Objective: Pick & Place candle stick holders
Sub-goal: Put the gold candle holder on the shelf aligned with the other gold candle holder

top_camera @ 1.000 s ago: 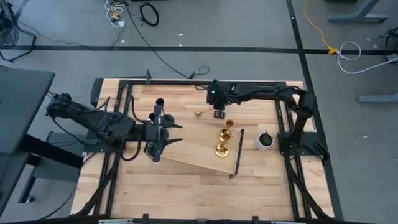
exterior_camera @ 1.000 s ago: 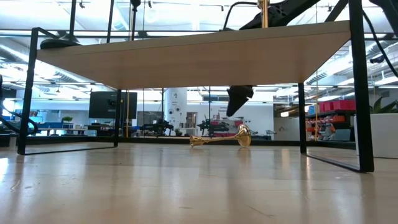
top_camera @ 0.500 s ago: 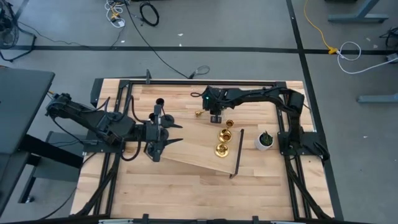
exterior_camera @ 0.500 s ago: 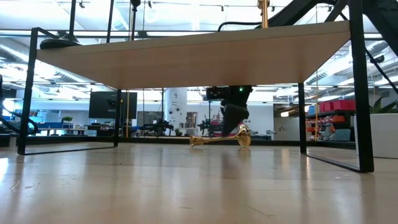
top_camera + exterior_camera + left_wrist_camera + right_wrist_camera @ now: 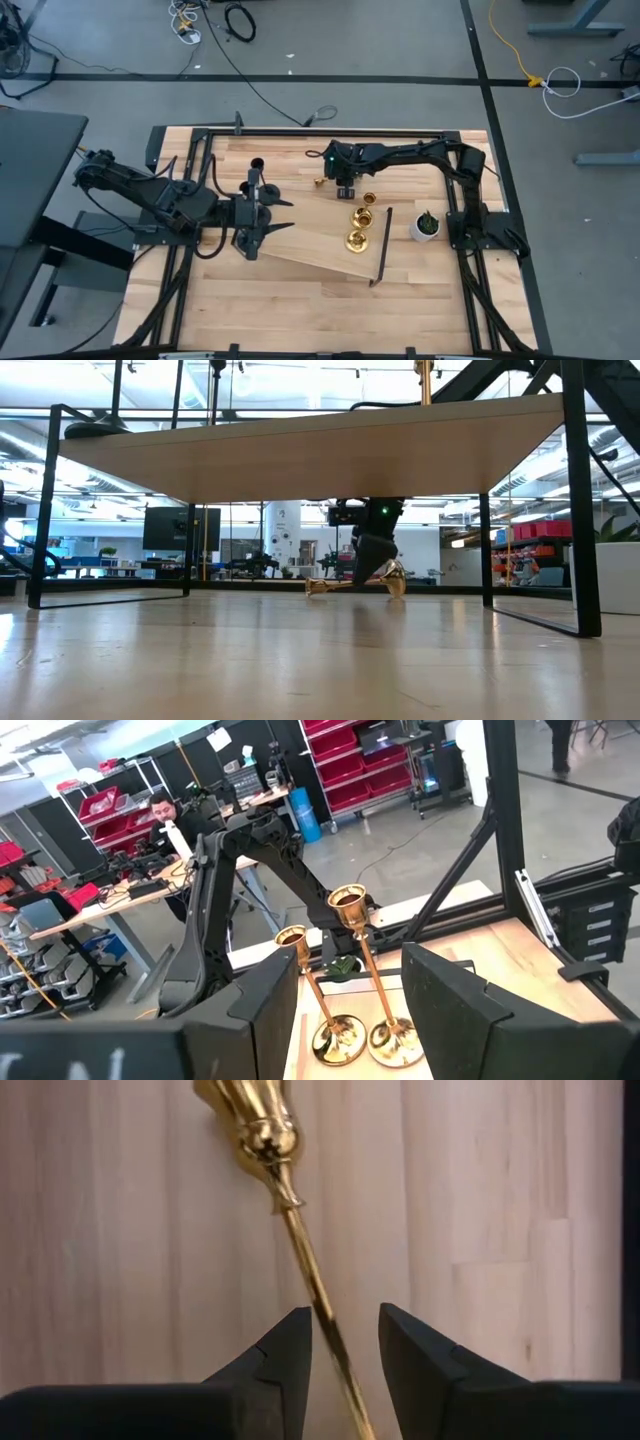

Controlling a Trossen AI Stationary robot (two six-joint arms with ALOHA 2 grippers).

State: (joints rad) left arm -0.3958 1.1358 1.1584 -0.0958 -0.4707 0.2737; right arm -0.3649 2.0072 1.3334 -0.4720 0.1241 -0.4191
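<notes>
A gold candlestick (image 5: 321, 182) lies on its side on the table beyond the board; the low view shows its disc base (image 5: 393, 579) and its cup end (image 5: 312, 587). My right gripper (image 5: 343, 189) is low over it and open. In the right wrist view its fingers (image 5: 345, 1325) stand on either side of the thin stem (image 5: 305, 1265), with a gap. Two gold candlesticks (image 5: 360, 216) stand on the raised board. A black candlestick (image 5: 257, 165) stands by my left gripper (image 5: 288, 215), which is open, empty and faces the gold ones (image 5: 345, 970).
The raised wooden board (image 5: 310, 245) stands on thin black bar legs (image 5: 381, 248) at the table's middle. A small white pot with a green plant (image 5: 426, 225) stands to the right of it. A black frame (image 5: 300, 131) runs round the table.
My right gripper has moved a little toward the table's left edge and gone down to the lying gold candlestick, so that its fingers now straddle the stem. The candlestick has stayed where it was.
</notes>
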